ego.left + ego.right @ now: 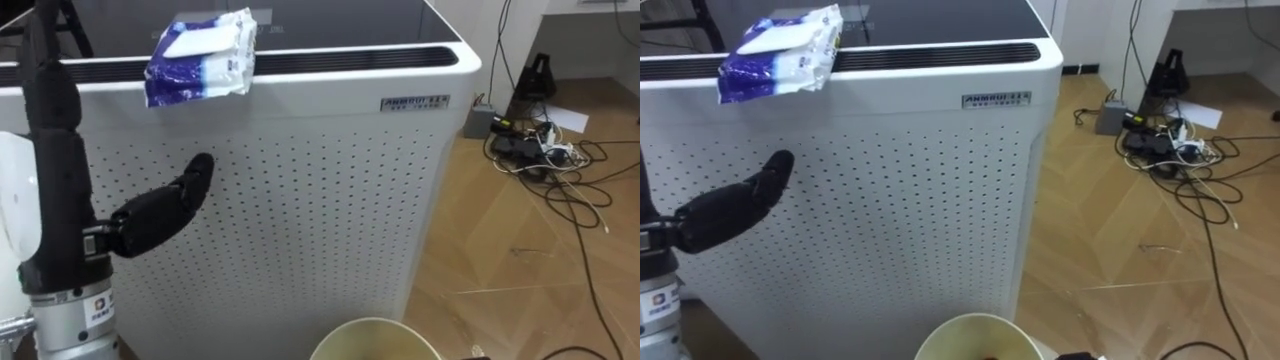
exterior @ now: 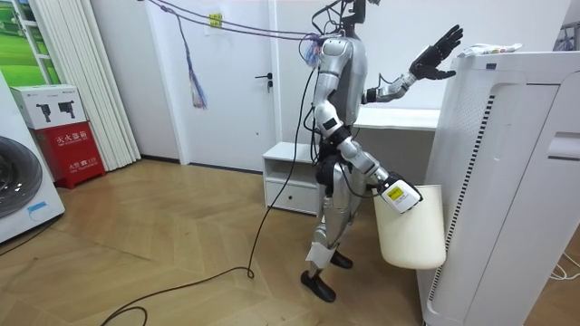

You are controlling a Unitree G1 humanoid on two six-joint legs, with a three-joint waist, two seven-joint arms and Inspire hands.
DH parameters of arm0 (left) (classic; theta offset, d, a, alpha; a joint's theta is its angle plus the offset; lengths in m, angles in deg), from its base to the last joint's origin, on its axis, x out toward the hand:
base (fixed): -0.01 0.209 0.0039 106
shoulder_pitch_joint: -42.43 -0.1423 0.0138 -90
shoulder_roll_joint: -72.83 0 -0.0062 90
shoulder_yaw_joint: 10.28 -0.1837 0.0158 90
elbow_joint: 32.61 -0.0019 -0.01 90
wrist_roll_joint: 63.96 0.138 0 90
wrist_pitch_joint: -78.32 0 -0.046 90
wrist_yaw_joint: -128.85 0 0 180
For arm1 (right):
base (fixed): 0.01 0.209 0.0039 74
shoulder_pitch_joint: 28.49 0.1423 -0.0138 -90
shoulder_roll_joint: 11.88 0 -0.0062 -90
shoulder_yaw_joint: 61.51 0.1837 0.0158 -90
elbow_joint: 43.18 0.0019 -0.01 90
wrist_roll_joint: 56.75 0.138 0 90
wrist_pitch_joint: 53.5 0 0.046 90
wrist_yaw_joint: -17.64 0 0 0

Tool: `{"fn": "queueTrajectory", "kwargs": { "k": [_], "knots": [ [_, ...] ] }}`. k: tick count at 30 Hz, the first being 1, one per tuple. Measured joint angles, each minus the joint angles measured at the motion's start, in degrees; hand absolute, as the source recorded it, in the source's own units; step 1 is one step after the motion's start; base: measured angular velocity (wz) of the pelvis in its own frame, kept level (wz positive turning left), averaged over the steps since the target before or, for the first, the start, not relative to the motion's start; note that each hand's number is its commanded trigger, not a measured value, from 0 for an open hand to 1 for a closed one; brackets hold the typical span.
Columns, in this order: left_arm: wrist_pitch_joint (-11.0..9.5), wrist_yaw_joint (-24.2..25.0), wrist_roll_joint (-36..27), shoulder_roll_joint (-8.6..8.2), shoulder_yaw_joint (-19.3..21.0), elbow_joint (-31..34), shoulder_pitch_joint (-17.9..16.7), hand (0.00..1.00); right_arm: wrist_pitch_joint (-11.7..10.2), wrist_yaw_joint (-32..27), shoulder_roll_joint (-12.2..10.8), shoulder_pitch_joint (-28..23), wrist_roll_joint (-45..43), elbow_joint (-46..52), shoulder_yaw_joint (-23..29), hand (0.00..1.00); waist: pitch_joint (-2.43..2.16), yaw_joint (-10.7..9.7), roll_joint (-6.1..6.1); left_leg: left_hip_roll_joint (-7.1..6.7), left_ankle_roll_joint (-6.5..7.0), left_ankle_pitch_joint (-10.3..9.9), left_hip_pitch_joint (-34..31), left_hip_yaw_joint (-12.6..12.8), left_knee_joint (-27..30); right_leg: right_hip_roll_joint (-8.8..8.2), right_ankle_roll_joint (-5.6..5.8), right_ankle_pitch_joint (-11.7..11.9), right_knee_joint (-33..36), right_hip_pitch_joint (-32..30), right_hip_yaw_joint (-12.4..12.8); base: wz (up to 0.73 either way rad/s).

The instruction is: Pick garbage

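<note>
A blue and white plastic packet [image 1: 200,55] lies on the top front edge of a tall white perforated appliance [image 1: 320,180]. My left hand [image 1: 160,210] is raised before the appliance's side, to the left of the packet, open with straight fingers and apart from it. The room view has that hand [image 2: 438,54] lifted near the appliance's top corner, where the packet [image 2: 494,48] rests. My right hand [image 2: 379,177] hangs low at the rim of a white bin [image 2: 412,231] and carries it off the floor. The bin's round rim [image 1: 375,340] shows at the bottom edge.
I stand close to the appliance on a wooden floor. Tangled cables and a power strip [image 1: 545,150] lie on the floor to my right. A low white cabinet [image 2: 290,177] is behind me, and a washing machine [image 2: 23,190] stands at the room view's left.
</note>
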Motion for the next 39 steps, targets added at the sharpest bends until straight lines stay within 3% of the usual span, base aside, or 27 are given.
{"fn": "queueTrajectory", "kwargs": {
  "k": [23,27,29,31,34,39],
  "knots": [
    [-0.44,2.13,-0.37,1.42,-0.41,-0.1,0.82,0.0,0.0,0.71,-0.01,-0.01,-0.27,0.24,-0.19,1.0,0.04,-0.35,0.02,-0.33,-0.07,0.22,1.79,0.5,-1.64,-0.1,0.03,0.0,-0.71,1.06,0.39,-0.01],
    [0.31,3.67,-0.06,3.52,-0.8,-0.17,0.82,0.0,0.11,1.19,0.1,0.0,-0.25,1.2,-0.18,1.0,0.14,-1.22,0.42,-0.02,-0.07,0.21,1.79,0.68,-1.64,-0.05,0.03,0.01,-0.72,1.06,0.58,-0.01],
    [1.34,4.08,0.77,5.25,-1.42,-0.17,0.83,0.0,0.11,1.68,0.51,0.0,-0.25,1.43,-0.18,1.0,0.24,-1.7,1.22,-0.04,-0.07,0.21,1.8,0.69,-1.65,-0.07,0.09,0.05,-0.75,1.06,0.81,0.0],
    [1.82,4.84,1.22,5.97,-1.91,-0.17,0.83,0.0,0.11,2.08,1.21,0.0,-0.25,1.6,-0.18,1.0,0.44,-1.96,2.17,-0.07,-0.07,0.21,1.8,0.79,-1.71,-0.07,0.17,0.09,-0.75,1.0,1.07,-0.02],
    [2.09,5.29,1.99,6.41,-2.62,-0.16,0.83,0.0,0.11,2.37,1.62,0.03,-0.26,1.62,-0.18,1.0,0.22,-2.71,3.33,-0.08,0.0,0.25,1.87,0.87,-2.01,-0.09,0.18,0.1,-0.75,0.85,1.1,-0.01],
    [2.36,6.2,3.01,7.58,-2.9,-0.25,0.85,0.0,0.11,3.04,1.99,0.14,-0.26,1.62,-0.48,1.0,0.28,-3.43,3.32,0.03,-0.11,0.59,2.61,1.48,-3.17,-0.07,0.15,0.08,-0.75,0.88,1.45,-0.05]
  ]
}}
